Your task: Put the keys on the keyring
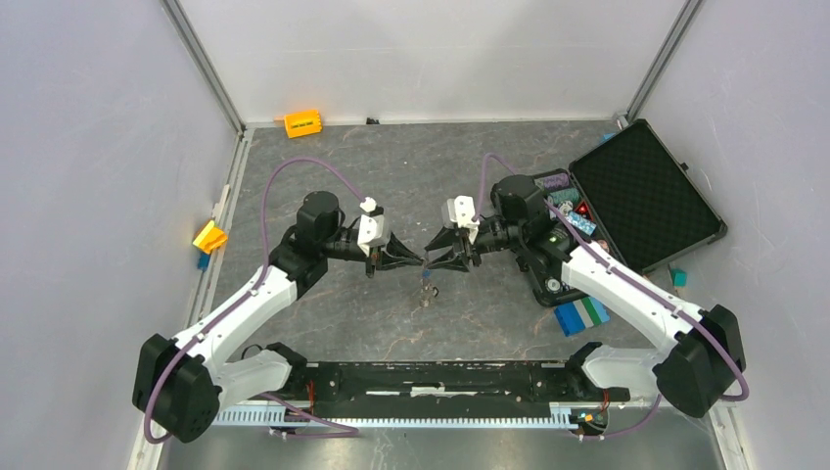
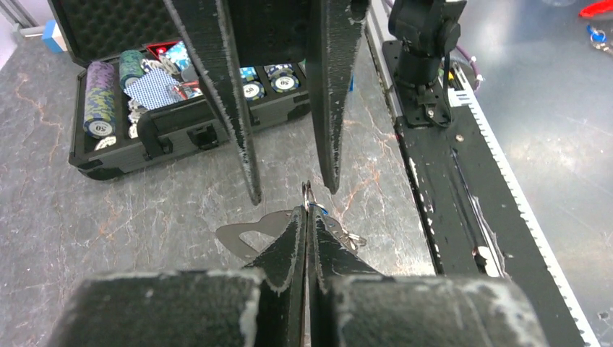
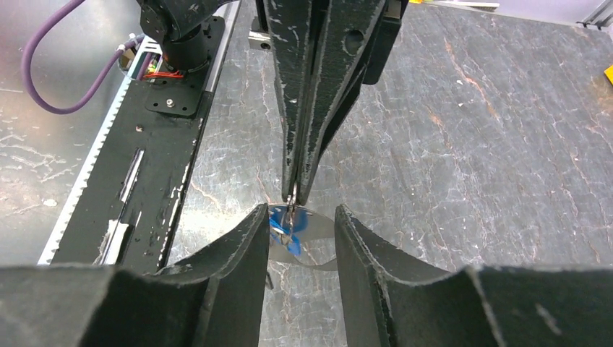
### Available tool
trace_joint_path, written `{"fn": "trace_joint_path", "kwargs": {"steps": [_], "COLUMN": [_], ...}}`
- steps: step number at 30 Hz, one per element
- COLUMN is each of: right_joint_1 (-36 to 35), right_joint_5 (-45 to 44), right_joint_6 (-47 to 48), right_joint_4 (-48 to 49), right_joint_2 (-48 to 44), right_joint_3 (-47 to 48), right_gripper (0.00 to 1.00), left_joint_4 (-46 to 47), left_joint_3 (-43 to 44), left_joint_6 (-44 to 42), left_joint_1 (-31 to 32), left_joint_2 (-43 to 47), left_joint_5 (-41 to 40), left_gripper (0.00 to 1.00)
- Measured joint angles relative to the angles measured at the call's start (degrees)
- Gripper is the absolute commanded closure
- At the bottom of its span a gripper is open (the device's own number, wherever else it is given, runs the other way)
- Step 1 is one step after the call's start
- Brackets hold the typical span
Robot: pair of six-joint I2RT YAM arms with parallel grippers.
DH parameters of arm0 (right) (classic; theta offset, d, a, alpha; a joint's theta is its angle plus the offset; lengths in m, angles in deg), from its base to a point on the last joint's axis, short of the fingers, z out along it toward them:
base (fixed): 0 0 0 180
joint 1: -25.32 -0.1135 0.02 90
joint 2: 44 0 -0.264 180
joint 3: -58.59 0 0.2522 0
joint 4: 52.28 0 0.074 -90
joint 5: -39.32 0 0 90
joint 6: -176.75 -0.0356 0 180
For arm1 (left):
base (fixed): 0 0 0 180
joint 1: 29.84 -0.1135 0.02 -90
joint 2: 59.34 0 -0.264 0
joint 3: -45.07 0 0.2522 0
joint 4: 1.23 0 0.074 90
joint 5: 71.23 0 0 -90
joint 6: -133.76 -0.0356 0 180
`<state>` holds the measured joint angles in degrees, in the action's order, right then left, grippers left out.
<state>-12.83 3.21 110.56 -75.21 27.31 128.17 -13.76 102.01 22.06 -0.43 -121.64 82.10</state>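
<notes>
L wrist view: flat grey D-shaped metal keyring point(image 2: 242, 235) approx half hidden behind black left gripper fingers point(image 2: 285, 249); tiny blue-tagged keys point(image 3: 279, 217) too small to make out in top view.

A dark grey, marble-veined table point(image 1: 391, 166) carries everything. Behind the right gripper point(image 1: 437, 253), on its outer side, lies an open black case point(image 1: 646, 191). Nearer the arm bases than that gripper lies a blue, green and white block point(image 1: 581, 315). Far beyond the left gripper point(image 1: 419, 261) sits an orange block point(image 1: 302, 123), and well out to its left a yellow block point(image 1: 209, 236). Below both tips shows a grey keyring point(image 3: 316, 223); it hangs in the air from the left gripper.
</notes>
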Motion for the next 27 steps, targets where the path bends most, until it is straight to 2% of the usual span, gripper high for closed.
{"fn": "trace_joint_path", "kwargs": {"steps": [7, 17, 27], "right_joint_1": [0.02, 0.31, 0.90], "right_joint_5": [0.02, -0.26, -0.44], "right_joint_6": [-1.27, -1.97, -2.99], "right_joint_4": [1.77, 2.32, 3.32], "right_joint_2": [-1.11, -1.11, -1.14], "right_joint_3": [-1.33, -1.33, -2.67], "right_gripper": [0.65, 0.77, 0.73], "left_joint_4": [8.87, 13.09, 16.15], "left_joint_3": [-2.95, -4.48, -5.14], "left_joint_6": [6.88, 9.73, 11.63], "left_joint_1": [-0.04, -0.09, -0.48], "left_joint_2": [-0.02, 0.00, 0.00], "left_joint_5": [-0.09, -0.15, -0.20], "left_gripper": [0.98, 0.98, 0.98]}}
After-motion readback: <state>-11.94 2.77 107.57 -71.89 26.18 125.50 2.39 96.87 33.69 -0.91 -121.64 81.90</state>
